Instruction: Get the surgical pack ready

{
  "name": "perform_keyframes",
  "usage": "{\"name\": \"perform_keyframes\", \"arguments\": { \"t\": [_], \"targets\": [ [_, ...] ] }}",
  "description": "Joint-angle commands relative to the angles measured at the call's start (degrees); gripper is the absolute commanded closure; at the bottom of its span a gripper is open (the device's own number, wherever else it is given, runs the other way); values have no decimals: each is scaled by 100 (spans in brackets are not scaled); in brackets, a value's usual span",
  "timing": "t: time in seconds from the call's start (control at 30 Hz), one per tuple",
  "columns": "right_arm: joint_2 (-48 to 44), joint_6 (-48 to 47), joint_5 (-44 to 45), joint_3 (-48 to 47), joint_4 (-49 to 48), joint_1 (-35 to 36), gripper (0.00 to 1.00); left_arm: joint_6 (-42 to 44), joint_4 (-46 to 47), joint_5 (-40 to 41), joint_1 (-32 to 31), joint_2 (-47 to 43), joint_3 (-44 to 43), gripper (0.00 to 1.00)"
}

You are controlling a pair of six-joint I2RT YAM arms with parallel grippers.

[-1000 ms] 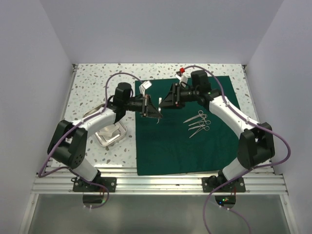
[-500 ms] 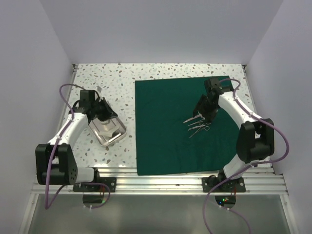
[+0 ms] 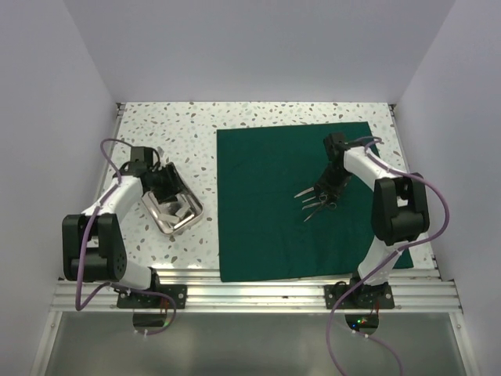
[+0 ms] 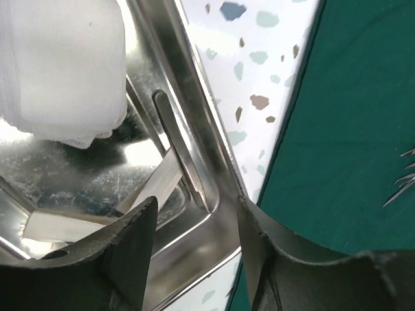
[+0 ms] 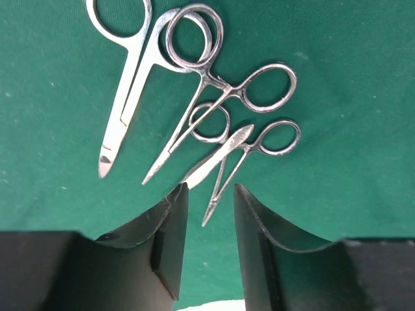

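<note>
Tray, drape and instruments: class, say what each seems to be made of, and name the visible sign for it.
Tray: apparently polished steel; mirror reflections, fine scratches.
Drape: seemingly woven cloth, matt dark green; no shine, specks of lint.
Instruments: probably polished steel; bright silver glints on rings and blades.
Exact alloy or fibre cannot be told.

The table [image 3: 258,113] has a white top flecked with grey and brown specks, like terrazzo. Plain pale walls close it in: a back wall [image 3: 258,47], a left wall [image 3: 47,117] and a right wall [image 3: 462,117], all bare and faintly lavender. A ribbed aluminium rail [image 3: 258,296] runs along the near edge, with a dull grey panel [image 3: 258,345] below it. The light is soft and even, and shadows are faint.
</note>
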State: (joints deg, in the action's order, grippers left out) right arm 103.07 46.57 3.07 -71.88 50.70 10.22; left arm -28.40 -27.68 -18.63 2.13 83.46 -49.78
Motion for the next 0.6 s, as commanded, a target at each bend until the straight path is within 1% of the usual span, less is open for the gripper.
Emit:
{"name": "perform_keyframes", "arguments": {
  "t": [0.0,0.13,0.17,0.23,0.3,0.37,0.47,0.57],
  "targets": [
    [11,388,71,68,-314,15,63,282,61,44,-37,-181,-505,44],
    [275,449,62,-46,-341,15,66,379,61,-104,-151,-76,-743,44],
    [328,528,36,-63,-324,15,69,388,70,-132,-178,-58,-805,44],
    [319,581,36,-20,-350,33,70,441,70,-210,-467,-14,-893,43],
    [284,643,44,7,-245,33,70,511,9,-220,-608,56,-1068,43],
    [171,696,71,199,-349,50,70,555,0,-211,-722,91,-1156,41],
    [222,722,80,236,-464,50,70,599,8,-246,-749,126,-1253,41],
    [372,740,36,131,-456,85,75,661,17,-325,-784,153,-1315,41]
  ]
}}
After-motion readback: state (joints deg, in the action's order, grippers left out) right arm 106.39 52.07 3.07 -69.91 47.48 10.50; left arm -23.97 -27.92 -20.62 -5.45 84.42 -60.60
